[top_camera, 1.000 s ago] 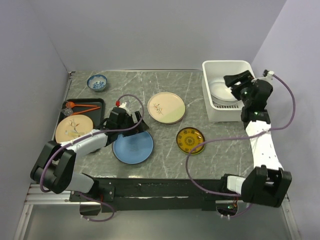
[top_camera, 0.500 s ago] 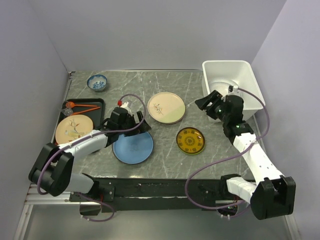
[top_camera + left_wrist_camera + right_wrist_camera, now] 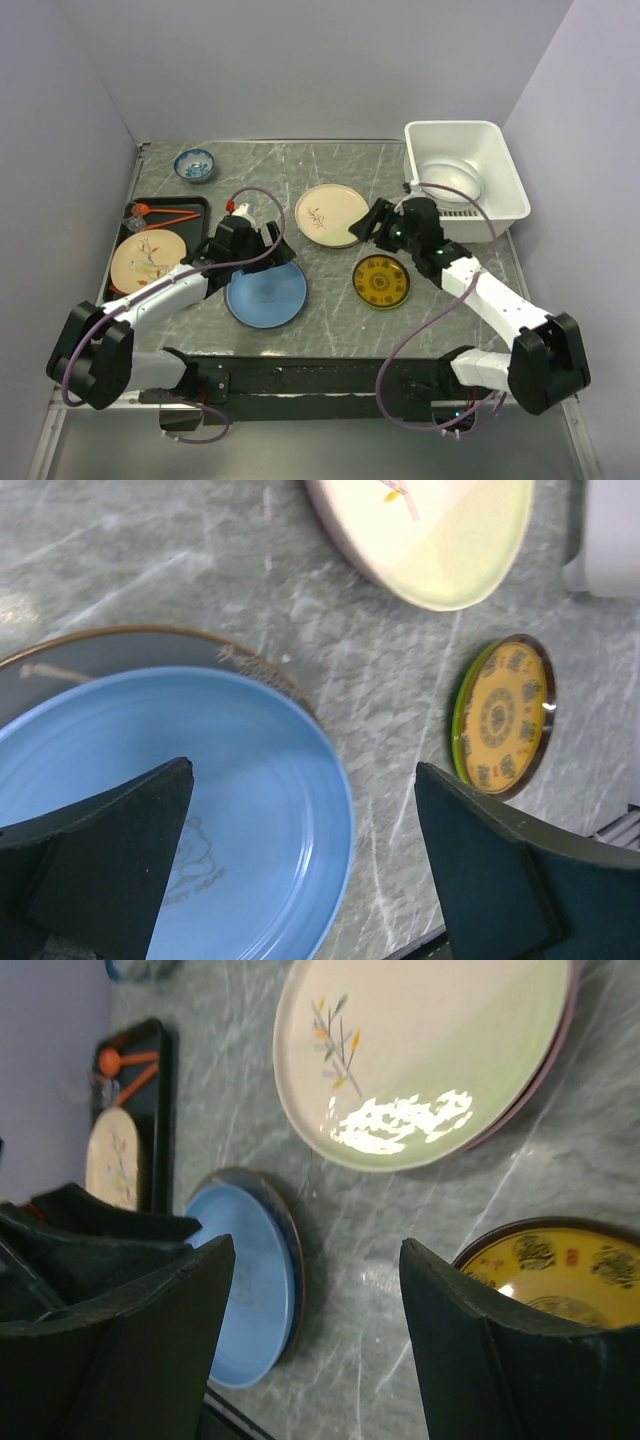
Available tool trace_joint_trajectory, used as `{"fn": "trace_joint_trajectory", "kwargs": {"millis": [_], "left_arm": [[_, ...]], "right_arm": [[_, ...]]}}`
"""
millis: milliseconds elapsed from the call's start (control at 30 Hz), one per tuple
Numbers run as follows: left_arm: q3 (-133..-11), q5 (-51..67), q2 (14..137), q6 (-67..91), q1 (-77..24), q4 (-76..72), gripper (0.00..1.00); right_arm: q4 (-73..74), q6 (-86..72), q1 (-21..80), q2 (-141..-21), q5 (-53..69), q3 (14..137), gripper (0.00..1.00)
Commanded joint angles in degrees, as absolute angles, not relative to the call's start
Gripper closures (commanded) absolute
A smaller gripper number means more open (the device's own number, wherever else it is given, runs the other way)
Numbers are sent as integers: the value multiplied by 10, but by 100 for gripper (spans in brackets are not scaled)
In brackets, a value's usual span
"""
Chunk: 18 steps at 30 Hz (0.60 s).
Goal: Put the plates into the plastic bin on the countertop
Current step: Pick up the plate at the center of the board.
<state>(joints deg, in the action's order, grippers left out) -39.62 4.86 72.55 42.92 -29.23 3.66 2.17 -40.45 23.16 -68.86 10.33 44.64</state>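
Blue plate [image 3: 230,810] sat front and centre under the left gripper [image 3: 300,775], whose jaws were spread wide above it and held nothing. That plate rested on a darker brown-rimmed plate [image 3: 100,652] on the countertop [image 3: 330,165]. Over on the other side, the right gripper [image 3: 317,1250] hung wide apart too, empty, well above the grey marble between the cream sprig plate [image 3: 420,1050] and the little yellow plate [image 3: 560,1270]. A pink plate [image 3: 548,1065] peeked out from beneath the cream one. The white bin [image 3: 455,126] stood at the far right corner with a white plate [image 3: 450,182] lying in it. On the left, a black tray [image 3: 197,207] carried a second sprig plate [image 3: 148,257] and an orange utensil [image 3: 165,213]. A small patterned bowl [image 3: 194,163] sat just behind it.
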Motion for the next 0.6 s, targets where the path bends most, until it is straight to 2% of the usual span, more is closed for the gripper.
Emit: {"fn": "trace_joint_trajectory", "kwargs": {"millis": [0, 567], "left_arm": [[-407, 19, 699, 435, -292, 72, 2], [-393, 27, 650, 421, -183, 182, 3]], "right_arm": [[-19, -403, 283, -722, 87, 461, 27], [-12, -407, 420, -845, 84, 518, 36]]}}
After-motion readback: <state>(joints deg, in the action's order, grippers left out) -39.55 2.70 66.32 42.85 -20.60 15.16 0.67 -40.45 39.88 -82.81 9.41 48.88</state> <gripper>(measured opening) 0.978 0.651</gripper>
